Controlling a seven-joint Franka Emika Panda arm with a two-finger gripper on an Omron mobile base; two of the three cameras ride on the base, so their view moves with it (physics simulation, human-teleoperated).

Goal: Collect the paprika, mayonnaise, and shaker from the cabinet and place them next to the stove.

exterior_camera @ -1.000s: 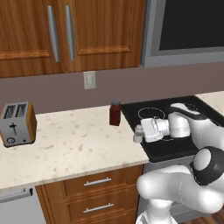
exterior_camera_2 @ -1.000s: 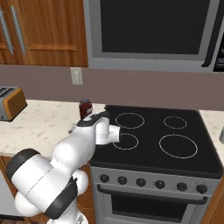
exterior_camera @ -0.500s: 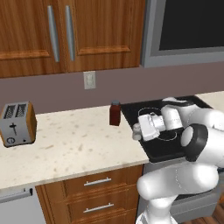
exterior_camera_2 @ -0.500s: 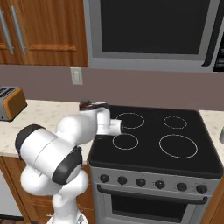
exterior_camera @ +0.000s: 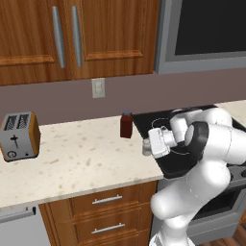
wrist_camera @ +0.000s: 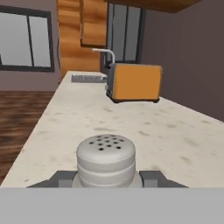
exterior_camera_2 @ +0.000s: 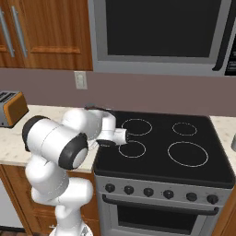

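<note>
**Shaker clamped in the hand at the bench's stove end**

The shaker (wrist_camera: 106, 159) is a small pale grey-white cylinder with a rounded top dotted with dark holes and a faint groove around its body. In the hand view it sits between the two dark fingertips (wrist_camera: 64, 178), which press against its sides: the hand (exterior_camera: 147, 147) is clamped on the shaker. From the left base view the shaker (exterior_camera: 146, 146) shows as a pale stub at the front of the hand, just above the bench (exterior_camera: 77, 158) and close to the left edge of the stove (exterior_camera: 144, 122).

The paprika (exterior_camera: 126, 125), a dark red-brown bottle with a grey cap, stands upright on the bench just beside the stove's back left corner, near the hand but apart from it. Well to the left sits a toaster (exterior_camera: 19, 135) with orange-brown sides. Above, the cabinet (exterior_camera: 96, 36) doors are closed.
</note>
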